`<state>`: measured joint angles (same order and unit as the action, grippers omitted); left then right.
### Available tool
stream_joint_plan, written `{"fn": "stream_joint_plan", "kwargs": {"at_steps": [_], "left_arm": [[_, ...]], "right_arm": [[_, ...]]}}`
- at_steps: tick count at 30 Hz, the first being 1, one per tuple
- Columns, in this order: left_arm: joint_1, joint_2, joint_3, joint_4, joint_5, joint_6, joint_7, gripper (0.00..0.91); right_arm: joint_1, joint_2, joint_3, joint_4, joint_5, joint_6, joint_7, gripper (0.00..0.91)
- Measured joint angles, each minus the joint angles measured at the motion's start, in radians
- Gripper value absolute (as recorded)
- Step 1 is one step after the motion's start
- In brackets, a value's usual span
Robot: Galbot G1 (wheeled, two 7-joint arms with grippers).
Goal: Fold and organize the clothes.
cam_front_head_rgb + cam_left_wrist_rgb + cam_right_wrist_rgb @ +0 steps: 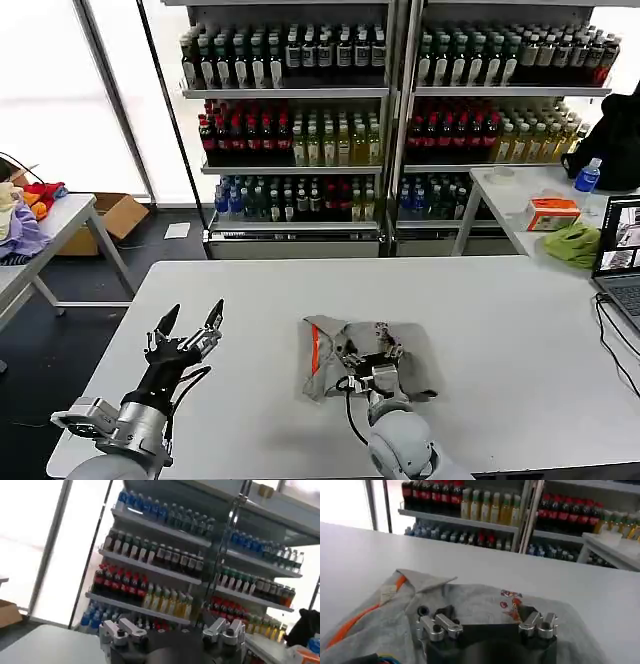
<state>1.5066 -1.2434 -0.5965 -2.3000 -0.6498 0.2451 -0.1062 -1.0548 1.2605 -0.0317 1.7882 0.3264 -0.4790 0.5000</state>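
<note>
Right now the light grey T-shirt (372, 358) lies folded flat in a rough rectangle on the white table (500, 330), near the middle and toward the near edge. My right gripper (366, 352) is over it with fingers spread; I cannot tell whether they touch cloth. My left gripper (187, 325) waits raised near the table's left edge, fingers open, holding nothing.

I judge the shirt light, limp and easy to drag, so I would pinch a doubled edge or hem rather than the loose middle.

My head view gives the whole shirt and both arms. My right wrist view adds the orange-red collar stripe (355, 622) and the small chest print (510, 605).
</note>
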Motion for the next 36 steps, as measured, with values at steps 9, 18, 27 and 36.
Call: {"fn": "stream_joint_plan", "kwargs": {"at_steps": [9, 18, 27, 36], "left_arm": [[0.010, -0.009, 0.003, -0.003, 0.003, -0.003, 0.002, 0.907], [0.016, -0.003, 0.002, 0.002, 0.003, -0.005, 0.005, 0.907], [0.016, -0.004, 0.004, 0.016, 0.004, -0.009, 0.008, 0.907], [0.014, -0.005, 0.007, 0.022, 0.005, -0.011, 0.010, 0.907]], "right_arm": [[-0.077, -0.037, 0.065, 0.100, -0.003, 0.122, -0.063, 0.907], [-0.194, -0.063, 0.157, 0.149, 0.075, 0.213, -0.123, 0.907], [-0.267, -0.063, 0.219, 0.165, 0.188, 0.245, -0.096, 0.907], [-0.297, -0.071, 0.259, 0.164, 0.267, 0.256, -0.071, 0.907]]}}
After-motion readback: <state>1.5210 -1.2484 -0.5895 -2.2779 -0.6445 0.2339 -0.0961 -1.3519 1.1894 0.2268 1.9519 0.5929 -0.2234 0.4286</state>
